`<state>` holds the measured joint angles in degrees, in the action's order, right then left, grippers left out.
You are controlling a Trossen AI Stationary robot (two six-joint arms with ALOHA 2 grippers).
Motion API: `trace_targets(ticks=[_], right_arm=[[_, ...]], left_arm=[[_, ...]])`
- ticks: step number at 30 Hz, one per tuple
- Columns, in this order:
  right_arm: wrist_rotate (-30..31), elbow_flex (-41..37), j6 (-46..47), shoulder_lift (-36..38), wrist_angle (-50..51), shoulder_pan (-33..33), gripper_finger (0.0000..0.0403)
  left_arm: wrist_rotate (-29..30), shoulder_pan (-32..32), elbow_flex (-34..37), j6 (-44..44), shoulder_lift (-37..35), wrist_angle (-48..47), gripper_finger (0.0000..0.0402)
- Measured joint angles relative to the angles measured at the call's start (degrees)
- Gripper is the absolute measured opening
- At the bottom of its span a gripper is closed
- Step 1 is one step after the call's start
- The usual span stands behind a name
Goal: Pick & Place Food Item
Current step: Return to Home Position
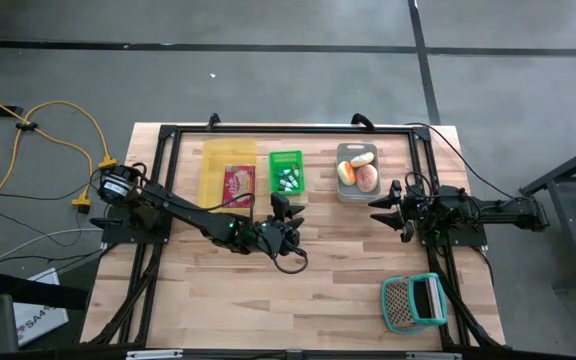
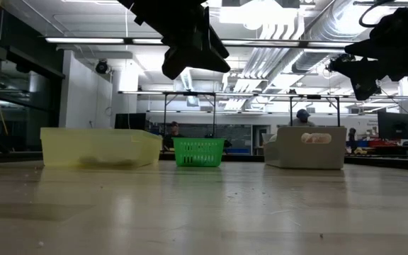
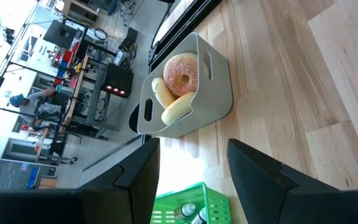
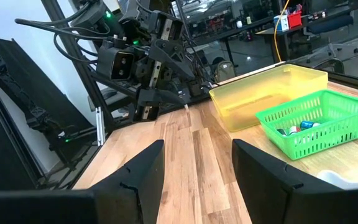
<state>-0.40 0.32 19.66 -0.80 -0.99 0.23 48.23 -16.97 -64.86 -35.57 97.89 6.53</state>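
A grey bin [image 1: 358, 187] at the far right holds a sugared donut [image 3: 182, 74], a pale bread roll [image 3: 178, 110] and an orange piece [image 1: 346, 172]. My left gripper [image 1: 288, 208] hangs open above the table's middle, just on the near side of the green basket [image 1: 287, 172]. Its fingers [image 3: 143, 169] point toward the grey bin [image 3: 219, 93] with nothing between them. My right gripper [image 1: 380, 210] waits open at the right, near its base and just on the near side of the grey bin, also empty. In the low view both grippers [image 2: 190, 42] [image 2: 363, 71] are clear of the tabletop.
A yellow tray [image 1: 228, 165] with a red packet [image 1: 239, 183] stands at the far left beside the green basket, which holds small bottles [image 1: 288, 180]. A teal and white basket [image 1: 413, 302] lies near the front right. Bare wood [image 1: 298, 290] lies between the arms.
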Motion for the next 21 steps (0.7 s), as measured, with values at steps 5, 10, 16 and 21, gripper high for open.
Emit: trace_targets(ticks=[5, 10, 16, 21], right_arm=[[0.0, 0.0, 0.0, -0.02, -0.02, 0.0, 0.0174], [0.0, 0.0, 0.01, -0.02, -0.04, 0.0, 0.0174], [0.0, 0.0, 0.02, -0.02, -0.05, 0.01, 0.0174], [0.0, 0.0, 0.02, -0.04, -0.05, 0.02, 0.0174]], left_arm=[[-0.81, 0.0, 0.0, -1.58, 0.0, 0.02, 0.0179], [-6.2, -0.5, 0.0, 0.29, 0.0, 0.1, 0.0179], [-10.57, -1.87, 0.0, 7.03, 0.02, 2.89, 0.0179], [-12.75, -2.76, 0.0, 7.36, 0.0, 7.41, 0.0179]])
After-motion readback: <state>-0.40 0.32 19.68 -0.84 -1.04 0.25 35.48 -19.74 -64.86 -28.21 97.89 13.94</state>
